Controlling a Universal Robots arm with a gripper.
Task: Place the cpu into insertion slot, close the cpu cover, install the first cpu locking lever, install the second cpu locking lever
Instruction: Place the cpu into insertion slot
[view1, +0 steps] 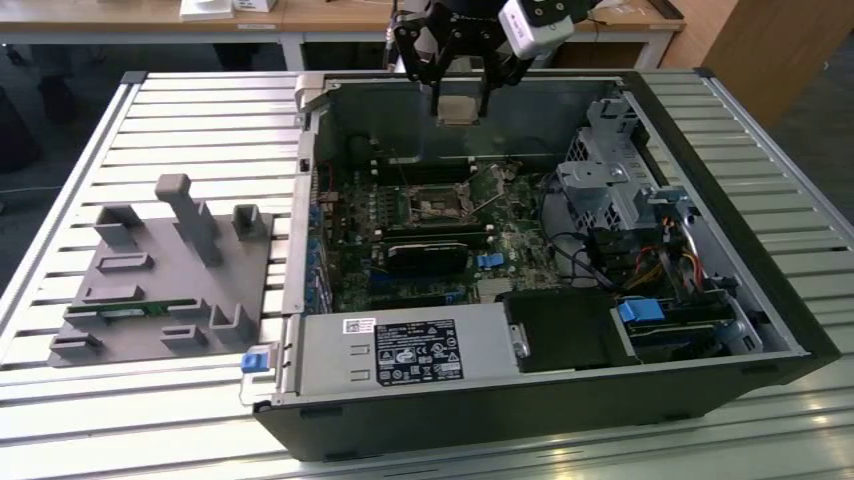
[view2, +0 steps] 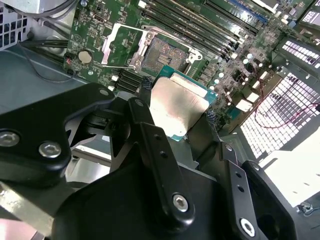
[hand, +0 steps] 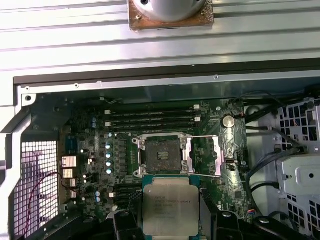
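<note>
1. A ribbed metal surface (view1: 200, 110) carries an open computer case (view1: 534, 420) lying on its side. A grey fixture (view1: 160, 280) sits beside the case on the exterior view's left, and a wooden desk (view1: 334, 15) runs along the background.
2. Inside the case the green motherboard (view1: 400, 290) lies flat and exposed, and a labelled power supply (view1: 400, 352) sits at the near edge.
3. The end effector (view1: 458, 100) hangs over the far wall of the case, well above the board.
4. Its two black fingers (view2: 144, 107) are closed narrowly on the cpu (view2: 177, 107), pinching opposite edges. In both wrist views the chip's dull silver top faces the camera (hand: 170, 207).
5. The insertion slot (hand: 161, 154) lies open near the middle of the board, its dark pin field uncovered (view2: 165, 52).
6. The cpu is clear of the slot and touches nothing but the fingers.
7. The cpu cover (hand: 216, 156) is swung back to one side of the slot, and green board shows through its square window (view2: 113, 42).
8. Long black memory slots (hand: 150, 116) run just beside the socket, on the side away from the chip in the first wrist view.
</note>
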